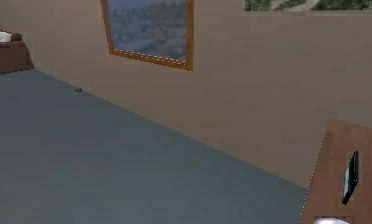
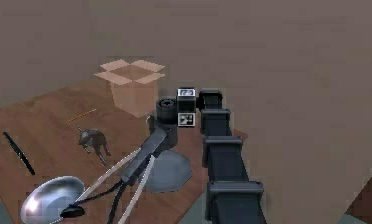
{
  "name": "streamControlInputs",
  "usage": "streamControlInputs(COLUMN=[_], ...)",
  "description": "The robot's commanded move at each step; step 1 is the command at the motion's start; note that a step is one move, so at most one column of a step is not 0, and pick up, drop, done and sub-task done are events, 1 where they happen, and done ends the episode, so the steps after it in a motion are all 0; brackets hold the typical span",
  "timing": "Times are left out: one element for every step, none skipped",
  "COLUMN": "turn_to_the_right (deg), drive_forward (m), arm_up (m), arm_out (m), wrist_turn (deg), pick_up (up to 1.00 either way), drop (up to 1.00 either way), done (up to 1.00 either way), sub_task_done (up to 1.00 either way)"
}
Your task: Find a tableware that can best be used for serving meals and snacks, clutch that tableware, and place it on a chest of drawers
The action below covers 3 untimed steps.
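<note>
you cannot tell if the gripper [image 2: 102, 198] holds anything; it reaches over the table [image 2: 54, 115] between a silver bowl [image 2: 49, 200] and a grey domed dish [image 2: 176, 174], either likely your tableware. lift or turn carelessly and you probably sweep 1 off the edge.

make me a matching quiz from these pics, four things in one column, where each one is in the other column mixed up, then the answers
Things
1. cardboard box
2. shiny metal bowl
3. thin dark panel
4. framed picture

Places
A. hanging on the wall
B. at the arm side view's bottom left corner
C. far back on the wooden table, flaps open
D. standing upright near the table's left edge

Pairs: 1-C, 2-B, 3-D, 4-A
</note>
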Motion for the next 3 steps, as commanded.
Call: streamControlInputs(turn_to_the_right=[0.0, 0.0, 0.0], drive_forward=[0.00, 0.00, 0.00], arm_up=[0.00, 0.00, 0.00], arm_out=[0.00, 0.00, 0.00], wrist_turn=[45.0, 45.0, 18.0], pick_up=[0.00, 0.00, 0.00], drop=[0.00, 0.00, 0.00], done=[0.00, 0.00, 0.00], sub_task_done=[0.00, 0.00, 0.00])
